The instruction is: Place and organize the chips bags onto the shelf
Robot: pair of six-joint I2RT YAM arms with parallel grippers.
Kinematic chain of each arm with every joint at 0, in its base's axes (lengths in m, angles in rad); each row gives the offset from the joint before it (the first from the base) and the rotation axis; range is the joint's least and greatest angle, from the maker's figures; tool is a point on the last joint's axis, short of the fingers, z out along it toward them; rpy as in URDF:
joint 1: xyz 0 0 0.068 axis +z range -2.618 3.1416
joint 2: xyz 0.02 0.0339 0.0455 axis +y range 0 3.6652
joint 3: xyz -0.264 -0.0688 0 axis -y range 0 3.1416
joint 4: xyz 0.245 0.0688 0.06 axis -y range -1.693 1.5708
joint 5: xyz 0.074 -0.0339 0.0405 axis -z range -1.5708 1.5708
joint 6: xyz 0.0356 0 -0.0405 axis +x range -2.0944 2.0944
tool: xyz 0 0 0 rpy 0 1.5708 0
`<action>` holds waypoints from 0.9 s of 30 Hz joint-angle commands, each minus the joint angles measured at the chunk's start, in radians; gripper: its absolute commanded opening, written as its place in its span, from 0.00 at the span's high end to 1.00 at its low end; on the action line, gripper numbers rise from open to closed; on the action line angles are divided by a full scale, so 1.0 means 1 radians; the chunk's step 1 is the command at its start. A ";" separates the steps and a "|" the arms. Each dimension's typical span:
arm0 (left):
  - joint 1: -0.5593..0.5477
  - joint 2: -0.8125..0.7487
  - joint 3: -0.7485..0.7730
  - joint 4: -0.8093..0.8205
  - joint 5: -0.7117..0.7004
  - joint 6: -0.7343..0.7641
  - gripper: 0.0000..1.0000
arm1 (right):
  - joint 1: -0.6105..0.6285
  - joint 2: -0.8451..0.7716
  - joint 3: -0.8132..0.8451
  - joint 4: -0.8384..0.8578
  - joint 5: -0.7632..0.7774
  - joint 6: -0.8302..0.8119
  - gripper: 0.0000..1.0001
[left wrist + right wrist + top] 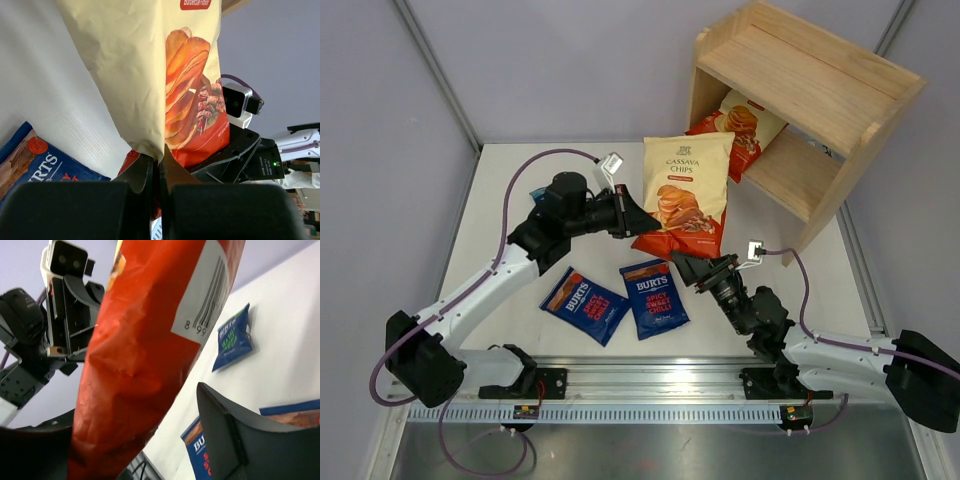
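Note:
A cream-and-red Cassava Chips bag (682, 185) stands upright in front of the wooden shelf (820, 95). My left gripper (638, 222) is shut on its lower left edge; the left wrist view shows the jaws pinching the bag (150, 75) at its corner. My right gripper (692, 268) is open around the bag's bottom right, with the red back (145, 355) between the jaws and a gap to one finger (235, 435). A second Cassava bag (745, 125) leans in the shelf's lower tier. Two red-lettered Burts bags (585, 305) (654, 297) lie flat near the front. A green-lettered Burts bag (232, 342) lies behind the left arm.
The shelf stands at the back right, turned at an angle, with nothing on its top tier. Grey walls with metal posts surround the white table (500, 200). The arm bases and a rail (650, 385) run along the near edge.

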 commanded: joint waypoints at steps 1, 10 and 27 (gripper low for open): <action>-0.046 0.009 0.076 -0.024 0.000 0.041 1.00 | 0.014 0.002 -0.019 0.171 0.136 -0.039 0.35; -0.078 0.083 0.125 -0.102 0.004 0.121 1.00 | 0.014 -0.075 -0.028 0.156 0.141 -0.070 0.38; -0.102 0.112 0.165 -0.038 0.018 0.172 0.57 | 0.015 -0.297 -0.138 0.090 0.345 -0.042 0.97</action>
